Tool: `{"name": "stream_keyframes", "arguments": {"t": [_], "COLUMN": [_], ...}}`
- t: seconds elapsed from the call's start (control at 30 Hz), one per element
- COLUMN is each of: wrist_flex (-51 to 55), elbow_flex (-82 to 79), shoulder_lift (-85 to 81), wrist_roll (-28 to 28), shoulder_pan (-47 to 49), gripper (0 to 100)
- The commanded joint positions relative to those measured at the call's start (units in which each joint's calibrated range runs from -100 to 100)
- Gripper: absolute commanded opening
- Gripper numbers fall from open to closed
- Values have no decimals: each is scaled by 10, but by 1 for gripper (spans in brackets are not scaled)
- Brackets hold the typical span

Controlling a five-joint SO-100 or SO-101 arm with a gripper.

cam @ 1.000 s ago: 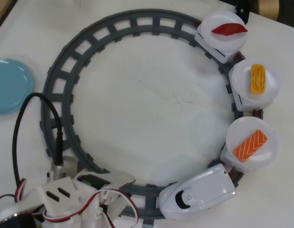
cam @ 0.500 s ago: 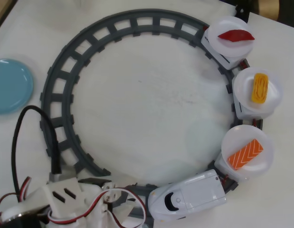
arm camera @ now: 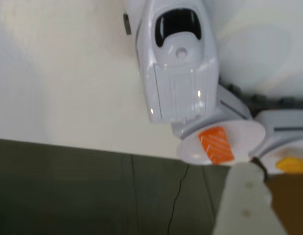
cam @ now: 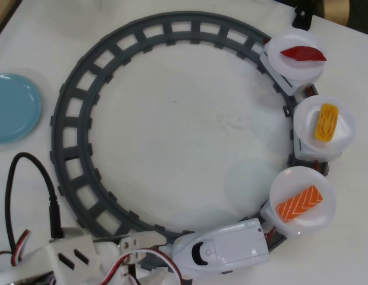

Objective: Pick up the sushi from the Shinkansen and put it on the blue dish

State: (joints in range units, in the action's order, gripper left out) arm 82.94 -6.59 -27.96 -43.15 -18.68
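The Shinkansen (cam: pixel 222 248) sits on the grey track at the bottom of the overhead view, nose to the left, pulling white plates. The sushi (cam: pixel 299 203), orange with white stripes, lies on the first plate behind it. The wrist view shows the Shinkansen (arm camera: pixel 175 63) and the sushi (arm camera: pixel 216 144) on its plate. The blue dish (cam: pixel 11 107) lies empty at the left edge. My gripper (cam: pixel 149 248) is low at the bottom left, just left of the train's nose, holding nothing. One white finger (arm camera: pixel 244 200) shows in the wrist view. Whether the jaws are open is unclear.
The grey circular track (cam: pixel 71 119) fills the table's middle. Behind the sushi plate come a plate with a yellow egg piece (cam: pixel 326 122) and one with a red pointed piece (cam: pixel 302 54). A black cable (cam: pixel 35 172) loops at the lower left. The table edge shows in the wrist view.
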Motion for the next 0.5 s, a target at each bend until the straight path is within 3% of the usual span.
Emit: {"name": "stream_keyframes", "arguments": {"t": [0.0, 0.1, 0.47], "wrist_flex": [2, 2, 2], "elbow_flex": [-16, -32, -56], "shoulder_lift": [1, 1, 3], "wrist_roll": [-21, -37, -101], "shoulder_pan": [-3, -3, -6], "gripper": [17, 23, 24]}}
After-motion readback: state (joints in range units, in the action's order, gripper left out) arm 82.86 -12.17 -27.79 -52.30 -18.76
